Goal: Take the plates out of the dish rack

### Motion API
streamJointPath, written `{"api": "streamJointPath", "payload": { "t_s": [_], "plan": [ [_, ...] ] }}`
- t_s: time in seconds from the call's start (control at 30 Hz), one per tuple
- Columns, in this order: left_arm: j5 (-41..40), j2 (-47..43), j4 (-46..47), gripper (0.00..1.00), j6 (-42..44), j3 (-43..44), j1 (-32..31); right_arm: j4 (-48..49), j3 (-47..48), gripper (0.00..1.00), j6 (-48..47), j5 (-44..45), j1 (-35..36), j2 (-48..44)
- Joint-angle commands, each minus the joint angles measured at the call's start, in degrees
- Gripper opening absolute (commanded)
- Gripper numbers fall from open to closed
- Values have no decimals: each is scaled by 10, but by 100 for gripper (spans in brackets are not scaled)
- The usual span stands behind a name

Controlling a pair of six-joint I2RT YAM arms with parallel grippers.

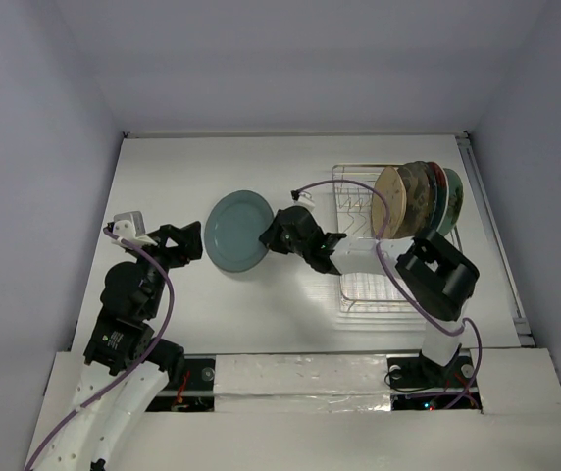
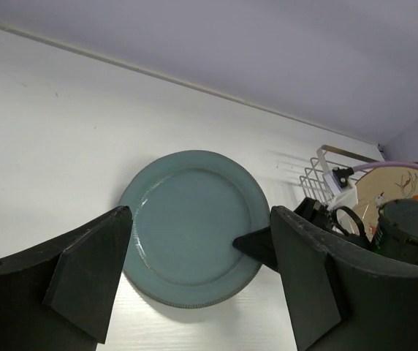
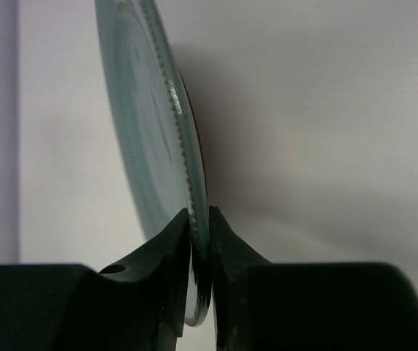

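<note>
I have the white table (image 1: 163,177) under everything; the dish rack (image 1: 359,292) sits toward its right side; six plates (image 1: 420,196) stand on edge at the rack's far end; the teal plate (image 1: 236,231) lies just left of the rack, my right gripper (image 1: 273,235) pinching its rim; my left gripper (image 1: 190,242), further left of the rack past that plate, is spread wide and touches nothing.

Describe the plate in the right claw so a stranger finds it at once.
On the white table, find the wire dish rack at the right. Left of it lies the teal plate, its rim pinched by the right claw. It alone is plain and outside the rack; the other plates stand on edge inside.
</note>
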Motion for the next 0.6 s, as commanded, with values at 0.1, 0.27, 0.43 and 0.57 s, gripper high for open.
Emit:
{"api": "streamJointPath", "payload": {
  "t_s": [0.1,0.27,0.43,0.57],
  "plan": [
    [2,7,15,72,4,5,-2,49,-63,33,7,69,3,-12],
    [2,8,15,72,4,5,-2,42,-75,38,8,69,3,6],
    [2,9,16,72,4,5,-2,17,-71,54,-1,77,3,2],
    [2,8,15,72,4,5,-2,-9,-62,68,-15,87,3,-11]
  ]
}}
